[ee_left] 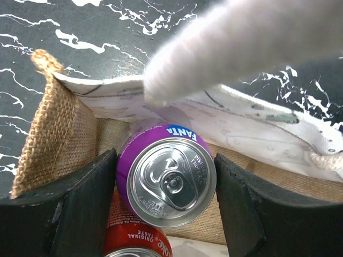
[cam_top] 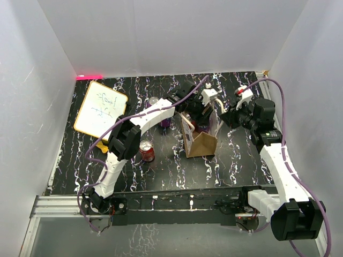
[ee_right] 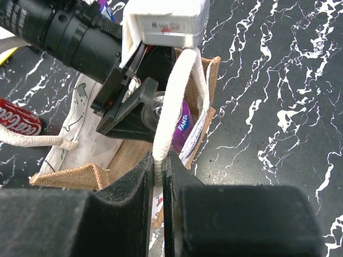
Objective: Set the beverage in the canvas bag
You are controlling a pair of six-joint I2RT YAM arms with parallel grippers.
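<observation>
The canvas bag point(cam_top: 202, 143) stands open at mid-table; its burlap wall point(ee_left: 59, 134) and pale panel show in the left wrist view. My left gripper point(ee_left: 166, 166) reaches down into its mouth point(cam_top: 201, 119), jaws against both sides of an upright purple Fanta can point(ee_left: 171, 179), which is inside the bag. It also shows in the right wrist view point(ee_right: 182, 126). A red cola can point(ee_left: 134, 241) sits beside it in the bag. My right gripper point(ee_right: 159, 160) is shut on a cream handle point(ee_right: 177, 96) and holds it up at the bag's right side point(cam_top: 222, 111).
On the table left of the bag are a red can point(cam_top: 147, 151), a purple can point(cam_top: 166, 122) and a silver-topped can point(cam_top: 154, 101). A whiteboard point(cam_top: 100, 110) lies at the far left. White walls enclose the table.
</observation>
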